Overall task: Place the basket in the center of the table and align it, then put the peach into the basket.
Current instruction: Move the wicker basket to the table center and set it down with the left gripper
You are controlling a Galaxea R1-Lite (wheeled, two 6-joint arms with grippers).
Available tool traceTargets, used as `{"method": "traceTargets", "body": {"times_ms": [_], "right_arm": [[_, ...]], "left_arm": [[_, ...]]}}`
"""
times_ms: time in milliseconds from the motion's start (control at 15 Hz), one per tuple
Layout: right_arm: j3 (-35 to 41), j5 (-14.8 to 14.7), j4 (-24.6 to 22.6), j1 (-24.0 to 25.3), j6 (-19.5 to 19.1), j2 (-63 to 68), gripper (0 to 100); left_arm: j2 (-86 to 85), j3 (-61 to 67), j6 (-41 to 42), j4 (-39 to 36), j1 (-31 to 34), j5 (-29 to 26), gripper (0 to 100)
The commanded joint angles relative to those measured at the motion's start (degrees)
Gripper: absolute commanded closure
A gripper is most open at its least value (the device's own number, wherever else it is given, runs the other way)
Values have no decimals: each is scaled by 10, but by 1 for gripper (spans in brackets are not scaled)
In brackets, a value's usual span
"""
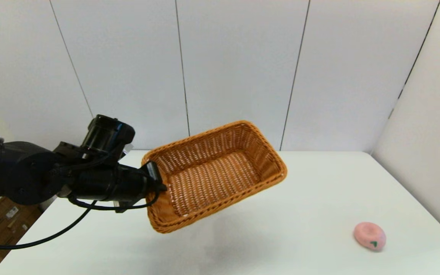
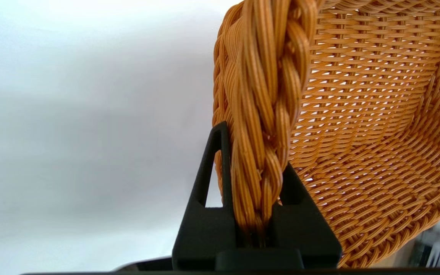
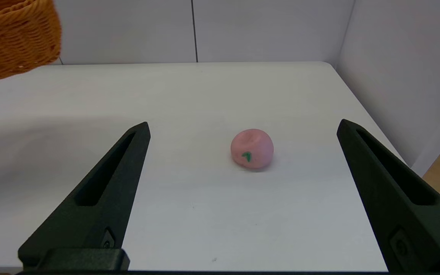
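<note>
**Wicker basket held off the table, peach alone at the right**

Wicker basket, orange-brown with a braided rim, hangs tilted in the air above the white table, its open side turned toward the head camera so the woven floor and flared walls show. The left gripper reaches in from the robot's left and is clamped on the rim at the basket's left short end. In the left wrist view the two black fingers stand on either side of the braided rim, pinching it between them; one finger sits outside the wall and the other inside. The fingertips themselves are partly covered by the braid, and the basket's far end runs out of that picture. A soft shadow lies on the tabletop beneath the basket.

The peach, a small pink toy with a dimple and a green leaf mark, rests on the table near the right front corner, well apart from the basket. Its underside is out of sight.

The right arm does not show in the head view. Its wrist camera shows the right gripper with both fingers spread wide, holding nothing, low over the table with the peach ahead of and between the tips, untouched. Only a corner of the basket enters that view, cut off by the picture's edge.
</note>
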Motion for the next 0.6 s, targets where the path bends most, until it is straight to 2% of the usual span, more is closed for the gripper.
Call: {"method": "traceTargets", "body": {"times_ms": [67, 600], "right_arm": [[0, 0, 0, 1, 0, 1, 0], [0, 0, -1, 0, 0, 1, 0]], "left_arm": [[65, -41, 21, 0, -58, 0, 100], [147, -50, 111, -1, -57, -14, 100]]}}
